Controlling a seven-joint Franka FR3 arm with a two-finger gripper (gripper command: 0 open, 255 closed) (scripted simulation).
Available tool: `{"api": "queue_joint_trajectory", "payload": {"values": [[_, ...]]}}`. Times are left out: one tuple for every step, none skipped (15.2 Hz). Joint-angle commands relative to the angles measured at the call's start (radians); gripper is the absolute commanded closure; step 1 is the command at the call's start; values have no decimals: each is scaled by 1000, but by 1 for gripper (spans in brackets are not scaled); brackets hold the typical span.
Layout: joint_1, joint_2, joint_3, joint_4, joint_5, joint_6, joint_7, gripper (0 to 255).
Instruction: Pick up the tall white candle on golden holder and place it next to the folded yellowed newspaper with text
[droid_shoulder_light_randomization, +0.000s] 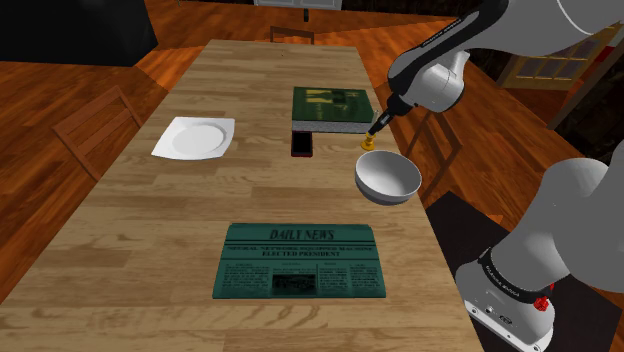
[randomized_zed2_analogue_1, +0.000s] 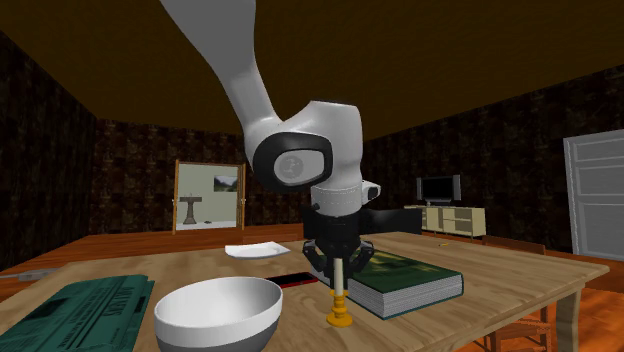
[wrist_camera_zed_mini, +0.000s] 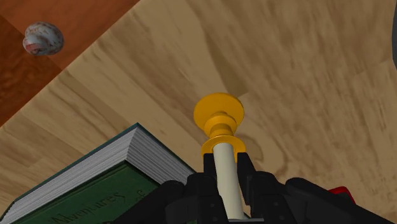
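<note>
A thin cream candle (wrist_camera_zed_mini: 227, 181) stands in a golden holder (wrist_camera_zed_mini: 218, 118). My gripper (wrist_camera_zed_mini: 227, 164) is shut on the candle's stem just above the holder's collar. In the second exterior view the gripper (randomized_zed2_analogue_1: 340, 262) points straight down and the candle (randomized_zed2_analogue_1: 341, 288) is upright; its holder's base (randomized_zed2_analogue_1: 340, 319) is at or barely above the table, and I cannot tell which. The candle's holder (droid_shoulder_light_randomization: 369, 145) sits between the green book (droid_shoulder_light_randomization: 330, 108) and the white bowl (droid_shoulder_light_randomization: 388, 177), under the gripper (droid_shoulder_light_randomization: 381, 123). The folded newspaper (droid_shoulder_light_randomization: 298, 262), drawn green with a "DAILY NEWS" headline, lies nearer the table's front.
A white square plate (droid_shoulder_light_randomization: 195, 137) rests at the shoulder view's left. A dark red phone (droid_shoulder_light_randomization: 302, 143) lies in front of the book. The bowl (randomized_zed2_analogue_1: 218, 313) is close to the candle. Chairs stand along the wooden table (droid_shoulder_light_randomization: 150, 230). A mottled ball (wrist_camera_zed_mini: 42, 38) lies on the floor.
</note>
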Motion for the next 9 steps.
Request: {"api": "queue_joint_trajectory", "payload": {"values": [[0, 0, 0, 0, 0, 0, 0, 255], [0, 0, 0, 0, 0, 0, 0, 255], [0, 1, 0, 0, 1, 0, -1, 255], [-4, -16, -1, -3, -43, -5, 35, 255], [-9, -33, -1, -5, -85, -11, 69, 255], [-16, -49, 1, -7, -125, -18, 102, 255], [-24, -64, 4, -7, -164, -26, 133, 255], [-33, -79, 9, -7, -200, -35, 162, 255], [-42, -94, 14, -7, -234, -44, 190, 255]]}}
